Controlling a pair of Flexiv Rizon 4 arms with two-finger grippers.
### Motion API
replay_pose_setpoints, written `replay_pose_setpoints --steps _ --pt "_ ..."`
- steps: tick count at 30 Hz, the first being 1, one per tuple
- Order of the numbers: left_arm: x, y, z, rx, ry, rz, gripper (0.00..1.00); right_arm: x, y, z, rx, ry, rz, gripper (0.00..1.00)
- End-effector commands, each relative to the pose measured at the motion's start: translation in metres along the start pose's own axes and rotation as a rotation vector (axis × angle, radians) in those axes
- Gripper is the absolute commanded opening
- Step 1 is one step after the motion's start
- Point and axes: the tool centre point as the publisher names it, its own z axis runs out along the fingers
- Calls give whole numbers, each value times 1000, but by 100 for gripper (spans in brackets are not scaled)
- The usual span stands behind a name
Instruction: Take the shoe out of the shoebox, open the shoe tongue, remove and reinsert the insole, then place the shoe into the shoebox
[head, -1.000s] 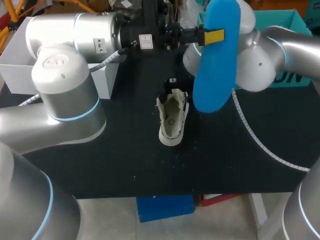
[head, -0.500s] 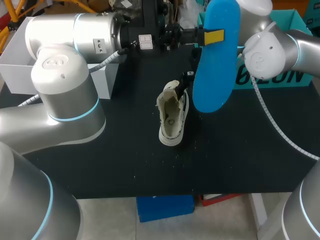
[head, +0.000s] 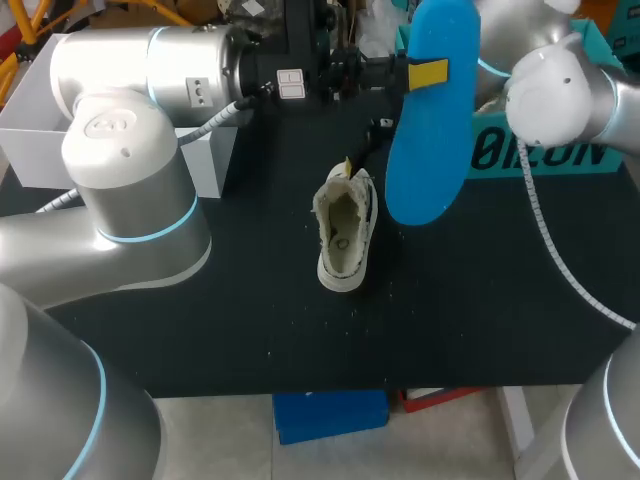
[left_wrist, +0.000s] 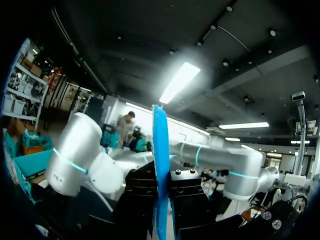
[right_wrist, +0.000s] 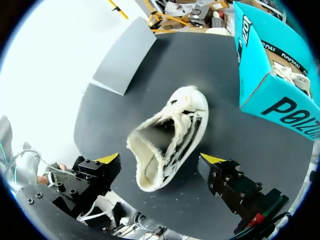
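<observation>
A white low shoe (head: 345, 232) lies on the black table, its opening up and no insole inside. My left gripper (head: 428, 73) holds the blue insole (head: 432, 120) up high above the table, shut on its upper part. In the left wrist view the insole (left_wrist: 160, 150) stands edge-on between the two black fingers (left_wrist: 142, 197). My right gripper (right_wrist: 160, 158) hovers open over the shoe (right_wrist: 167, 137), one yellow tip on each side and neither touching. One right finger (head: 366, 145) shows just beyond the shoe; the insole hides the other.
The teal shoebox (head: 545, 150) stands at the back right, with another white shoe (right_wrist: 290, 75) inside. A white open box (head: 30, 140) sits at the back left. The black table (head: 250, 310) is bare in front of the shoe.
My right arm has swung back toward the far right, and its gripper has lifted away from the shoe's opening. The left arm and the insole have not moved.
</observation>
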Motion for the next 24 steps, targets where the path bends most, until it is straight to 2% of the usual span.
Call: replay_pose_setpoints --steps 1,17,18,21,24 --pt "1 1 0 -1 -3 1 0 -5 -14 -6 -56 85 -50 100" --pt "1 1 0 -1 -3 1 0 -5 -14 -6 -56 85 -50 100" --pt "1 1 0 -1 -3 1 0 -11 -18 -6 -65 105 -33 100" --pt "1 1 0 -1 -3 1 0 -14 -27 -7 -101 202 15 100" --pt "1 1 0 -1 -3 1 0 -6 -31 -10 -143 287 47 100"
